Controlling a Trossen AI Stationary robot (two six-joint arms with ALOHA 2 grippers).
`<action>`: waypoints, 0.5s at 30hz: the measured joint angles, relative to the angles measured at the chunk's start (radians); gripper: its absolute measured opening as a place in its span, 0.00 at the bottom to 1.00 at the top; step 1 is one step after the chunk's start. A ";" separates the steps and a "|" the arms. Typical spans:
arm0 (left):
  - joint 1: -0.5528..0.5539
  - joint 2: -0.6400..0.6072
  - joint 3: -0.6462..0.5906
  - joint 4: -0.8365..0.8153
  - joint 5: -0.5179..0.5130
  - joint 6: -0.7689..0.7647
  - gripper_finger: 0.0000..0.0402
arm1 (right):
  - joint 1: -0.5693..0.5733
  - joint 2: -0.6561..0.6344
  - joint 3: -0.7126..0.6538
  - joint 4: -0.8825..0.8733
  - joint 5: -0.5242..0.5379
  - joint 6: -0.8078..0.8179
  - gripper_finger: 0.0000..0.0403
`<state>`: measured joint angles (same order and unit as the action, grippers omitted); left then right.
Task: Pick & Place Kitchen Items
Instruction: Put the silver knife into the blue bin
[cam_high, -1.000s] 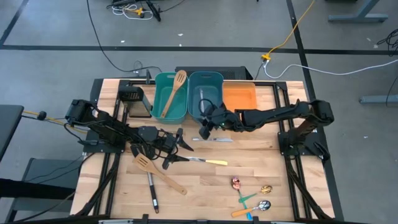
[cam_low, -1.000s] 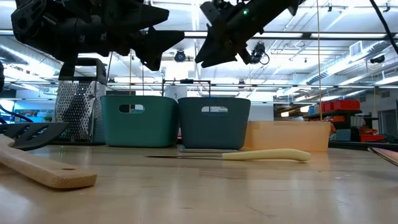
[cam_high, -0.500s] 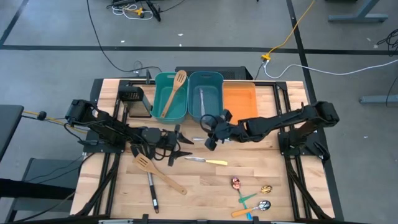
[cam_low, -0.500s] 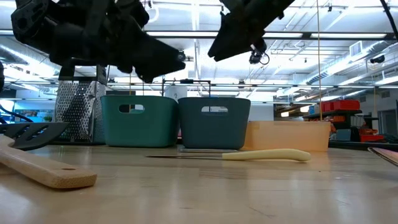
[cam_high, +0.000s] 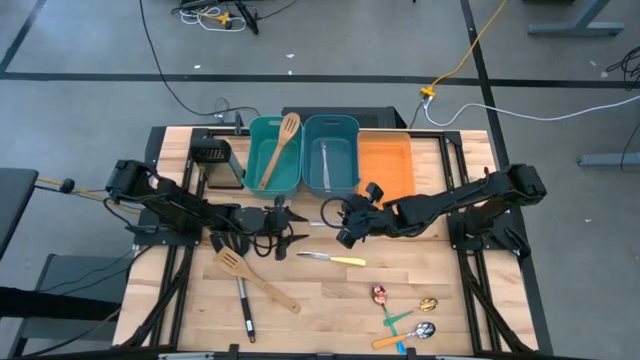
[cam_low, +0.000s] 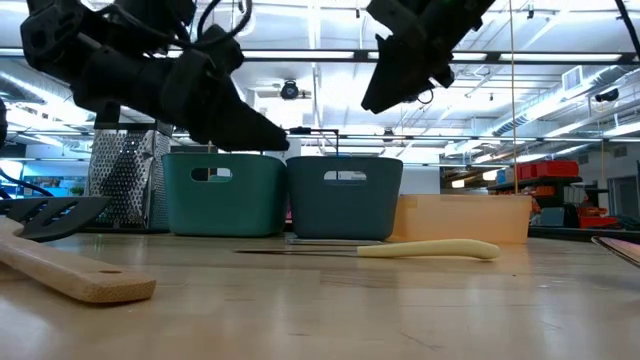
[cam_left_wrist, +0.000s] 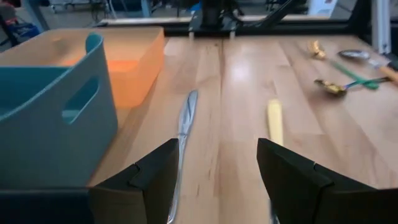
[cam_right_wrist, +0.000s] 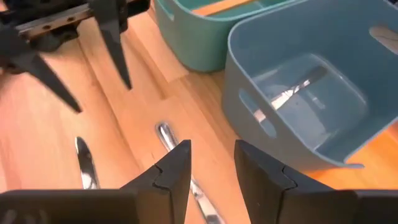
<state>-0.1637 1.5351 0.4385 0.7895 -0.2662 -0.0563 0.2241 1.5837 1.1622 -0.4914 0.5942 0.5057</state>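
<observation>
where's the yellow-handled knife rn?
High view: the yellow-handled knife lies flat on the table near its middle, toward the front edge. It sits below and between the two grippers, right of the wooden spatula.

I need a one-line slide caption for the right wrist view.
Open right gripper above a silver knife, beside the blue bin.

A grey concrete floor (cam_high: 80, 50) fills the upper part of the high view, crossed by black cables (cam_high: 165, 70) and a yellow cord (cam_high: 480, 40). In the low view, white ceiling beams and strip lights (cam_low: 300, 55) span the top.
</observation>
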 joint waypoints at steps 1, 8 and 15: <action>0.005 0.008 0.000 -0.001 0.000 -0.001 0.55 | 0.004 0.000 0.000 -0.011 0.000 0.010 0.33; 0.037 0.113 0.000 0.044 0.000 0.000 0.55 | 0.035 0.000 0.000 -0.104 0.031 0.062 0.33; 0.089 0.195 0.000 0.141 0.055 0.012 0.55 | 0.055 0.000 0.000 -0.157 0.053 0.092 0.33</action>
<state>-0.0743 1.7302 0.4385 0.9310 -0.2108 -0.0441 0.2792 1.5837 1.1622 -0.6487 0.6472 0.5976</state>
